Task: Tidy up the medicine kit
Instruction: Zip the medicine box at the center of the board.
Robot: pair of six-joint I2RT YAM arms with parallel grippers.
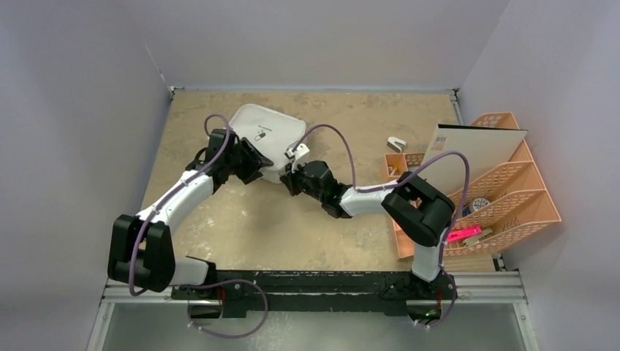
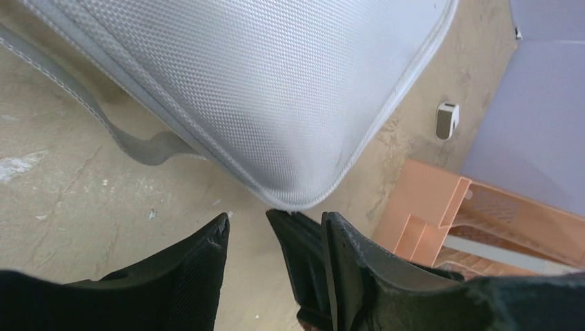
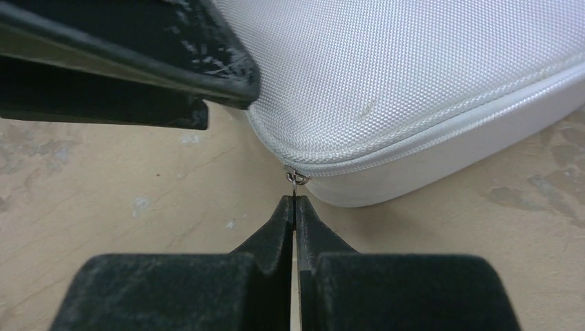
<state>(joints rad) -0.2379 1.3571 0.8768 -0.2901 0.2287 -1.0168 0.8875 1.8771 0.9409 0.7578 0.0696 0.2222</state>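
Top external view shows the mottled beige table (image 1: pixel 219 219) with the white textured zip-around medicine kit (image 1: pixel 265 131) lying closed at its far left, well apart from the peach-orange lattice plastic organizer (image 1: pixel 512 190); the left gripper (image 1: pixel 262 168) stands parted and grasping nothing just beside the kit's near corner; the right gripper (image 3: pixel 295 203) is clenched, apparently on the small metal zipper pull (image 3: pixel 296 178); unzipping seems in hand, so next calls for drawing the pull along the seam; the contents are hidden, and the pull's tab is buried between the pads.
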